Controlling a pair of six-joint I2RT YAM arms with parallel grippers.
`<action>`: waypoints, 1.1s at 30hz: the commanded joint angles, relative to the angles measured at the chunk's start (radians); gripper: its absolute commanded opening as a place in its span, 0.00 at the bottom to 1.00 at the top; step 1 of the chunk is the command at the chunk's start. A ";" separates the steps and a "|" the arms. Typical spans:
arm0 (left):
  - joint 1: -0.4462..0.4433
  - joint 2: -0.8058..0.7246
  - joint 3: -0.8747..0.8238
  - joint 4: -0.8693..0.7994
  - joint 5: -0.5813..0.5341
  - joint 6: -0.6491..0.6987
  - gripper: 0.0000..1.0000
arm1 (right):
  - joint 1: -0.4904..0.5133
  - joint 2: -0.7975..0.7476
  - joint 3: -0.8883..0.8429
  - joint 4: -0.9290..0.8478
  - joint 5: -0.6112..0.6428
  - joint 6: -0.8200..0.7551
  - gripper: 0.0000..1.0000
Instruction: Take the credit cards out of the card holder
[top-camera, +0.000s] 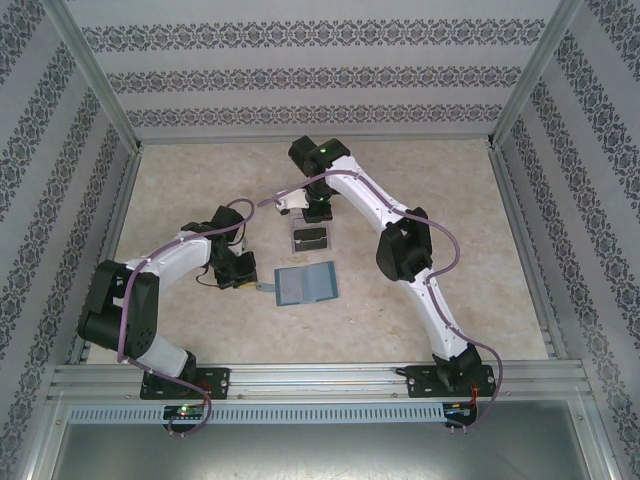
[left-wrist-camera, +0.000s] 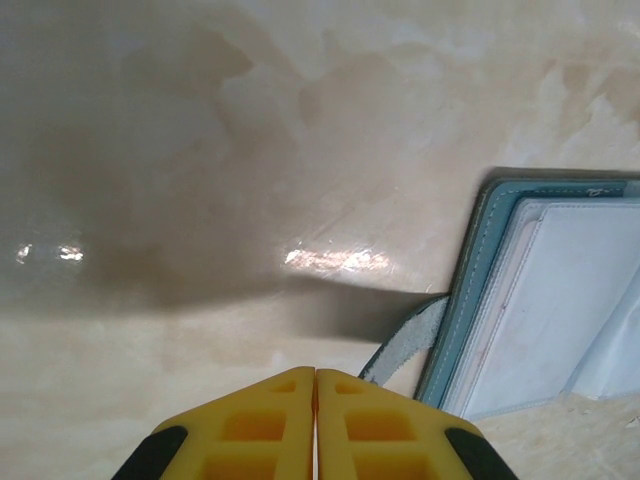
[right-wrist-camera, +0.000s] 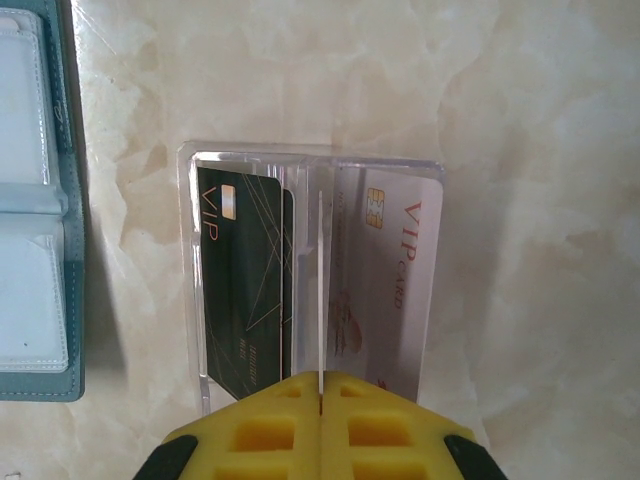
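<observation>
Teal fabric marks the card holder (top-camera: 306, 284), lying open mid-table in the top view. It sits just nearer than the clear tray (top-camera: 313, 238), where a dark card rests. Your left gripper (top-camera: 243, 272) sits at the holder's left edge. Your right gripper (top-camera: 318, 208) hangs over the tray's far side.

From the left wrist, the yellow fingers (left-wrist-camera: 260, 420) are pressed flat together with nothing visible between them. The strap tab (left-wrist-camera: 405, 345) runs toward the right finger's tip, though I cannot tell whether it touches. If you mean to steady the holder, pin that tab to the table rather than pinching it.

From the right wrist, the dark card (right-wrist-camera: 245, 290) and the pale card (right-wrist-camera: 385, 280) lie side by side in the tray. The holder's pockets at the left look empty, so the job seems nearly finished. This claw is clenched too. A thin pale edge rises from its seam, and I cannot tell whether that is a card seen edge-on or the tray's divider. Lift straight up, so that nothing drags the tray.
</observation>
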 joint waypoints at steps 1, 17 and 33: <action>0.017 0.015 0.014 -0.038 0.013 0.020 0.08 | 0.002 0.025 0.027 -0.032 -0.020 0.005 0.00; 0.022 0.018 0.014 -0.030 0.028 0.019 0.08 | 0.004 0.015 0.027 -0.019 0.019 0.008 0.12; 0.023 -0.030 0.023 -0.046 0.032 0.023 0.08 | 0.006 -0.049 -0.028 0.025 0.095 0.057 0.15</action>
